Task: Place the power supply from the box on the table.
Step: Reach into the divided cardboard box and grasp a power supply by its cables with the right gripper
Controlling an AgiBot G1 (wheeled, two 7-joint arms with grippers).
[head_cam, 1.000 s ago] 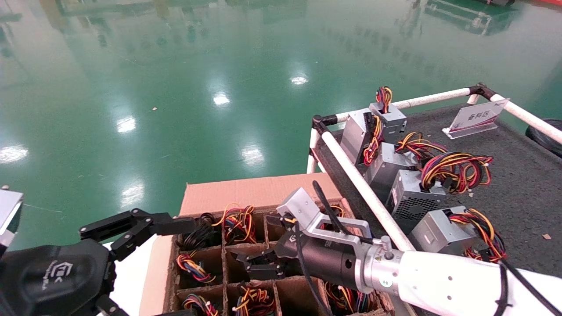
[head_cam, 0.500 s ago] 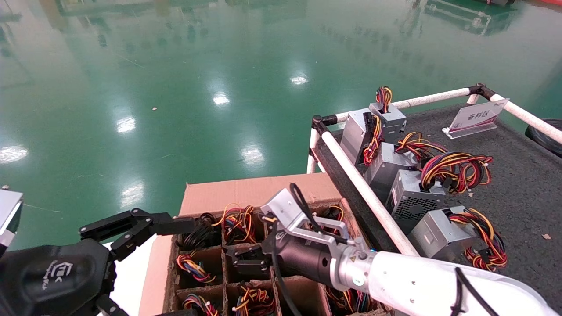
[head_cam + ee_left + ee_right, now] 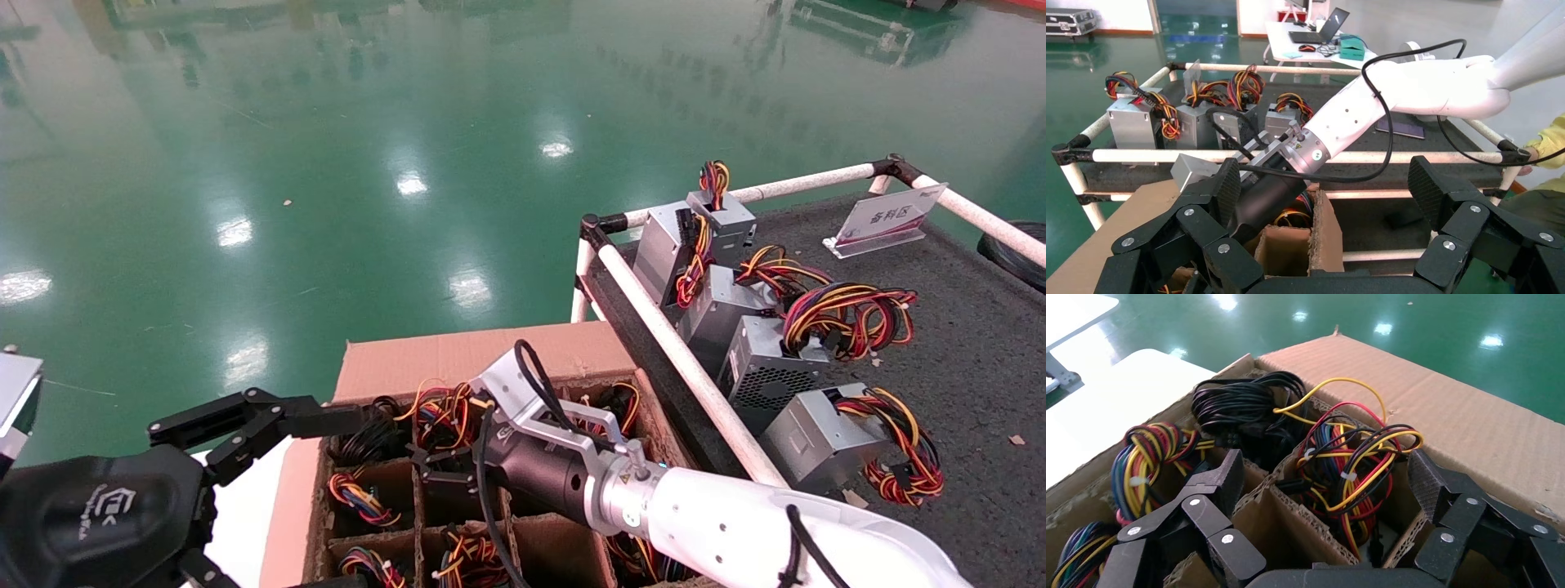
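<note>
1. The power supply (image 3: 1352, 471) sat in a cell of the box (image 3: 458, 359), showing only its red, yellow and black wire bundle above the frayed dividers; the right tool (image 3: 445, 480) hung over that cell with its fingers (image 3: 1214, 484) spread wide on either side of the bundle, touching nothing.
2. Neighbouring cells held a coil of black cable (image 3: 1242, 407) and another multicoloured wire bundle (image 3: 1147, 456), each apart from the spread fingers.
3. The left tool (image 3: 245, 425) hovered at the box's left edge, its black fingers parted and empty.
4. The box's brown flap (image 3: 1438, 410) lay folded outward on the far side, away from the robot.
5. Just right of the box stood the tabletop (image 3: 972, 327), a dark grey felt-like surface edged by white tube rails (image 3: 678, 351) with black corner joints.
6. On it, near the rail closest to the box, a row of silver-grey units (image 3: 768, 367) stood with their wire bundles looped on top; a small tilted sign (image 3: 887, 219) sat toward the far corner.
7. Around everything spread a glossy green floor (image 3: 327, 163) mirroring ceiling lights.
8. In the left wrist view, a white desk with a laptop (image 3: 1327, 21) stood beyond the tabletop.
</note>
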